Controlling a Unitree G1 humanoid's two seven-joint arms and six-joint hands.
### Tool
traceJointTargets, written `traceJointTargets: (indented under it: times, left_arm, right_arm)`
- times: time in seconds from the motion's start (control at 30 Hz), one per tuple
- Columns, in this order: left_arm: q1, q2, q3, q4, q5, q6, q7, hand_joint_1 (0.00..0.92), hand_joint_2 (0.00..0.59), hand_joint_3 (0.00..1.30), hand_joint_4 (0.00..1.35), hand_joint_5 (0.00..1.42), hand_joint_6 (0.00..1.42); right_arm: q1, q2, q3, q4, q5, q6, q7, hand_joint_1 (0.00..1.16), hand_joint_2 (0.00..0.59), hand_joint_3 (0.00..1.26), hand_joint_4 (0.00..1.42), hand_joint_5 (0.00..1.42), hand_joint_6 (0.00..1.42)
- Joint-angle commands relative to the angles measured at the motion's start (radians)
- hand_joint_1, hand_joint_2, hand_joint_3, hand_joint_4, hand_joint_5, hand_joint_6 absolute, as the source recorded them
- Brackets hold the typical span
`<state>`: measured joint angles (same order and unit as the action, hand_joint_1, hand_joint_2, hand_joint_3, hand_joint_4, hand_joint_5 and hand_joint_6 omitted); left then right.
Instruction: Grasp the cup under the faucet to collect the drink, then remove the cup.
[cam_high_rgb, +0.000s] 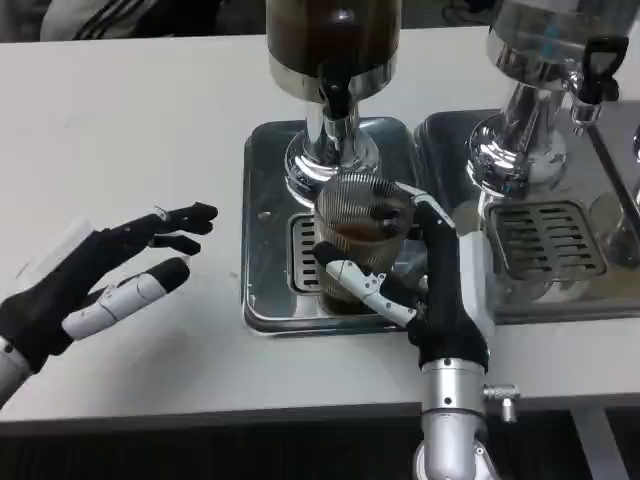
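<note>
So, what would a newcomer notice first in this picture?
Probably the right hand gripping a ribbed clear cup with dark drink in it, on the drip tray under the dark dispenser's faucet. Next, the left hand, open above the white table at left.

White counter (120, 120) underfoot of everything. At right, second drink dispenser (540, 60) with clear tank and black tap handle, standing on chrome base above own slotted steel drip tray (545, 240).

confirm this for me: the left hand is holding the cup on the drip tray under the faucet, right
Not quite. The head view shows the right hand holding the cup on the drip tray under the faucet; the left hand hovers open over the table.
</note>
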<state>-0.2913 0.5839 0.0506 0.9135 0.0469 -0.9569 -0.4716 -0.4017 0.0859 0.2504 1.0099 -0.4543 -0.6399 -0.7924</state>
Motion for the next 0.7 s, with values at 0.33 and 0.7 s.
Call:
traceJointTargets:
  times: [0.33,0.7]
  left_arm:
    - [-0.025,0.000,-0.031,0.022,0.007,0.001,-0.002,0.000,0.091,0.24,0.24,0.32,0.19]
    - [-0.032,-0.011,-0.035,0.023,0.011,-0.009,0.004,0.000,0.091,0.23,0.23,0.30,0.19]
  right_arm:
    - [0.044,-0.017,-0.008,-0.125,0.000,-0.011,0.022,0.77,0.215,0.58,0.80,0.96,1.30]
    - [0.135,-0.061,-0.018,-0.250,-0.003,0.030,0.086,0.78,0.217,0.60,0.84,0.98,1.33]
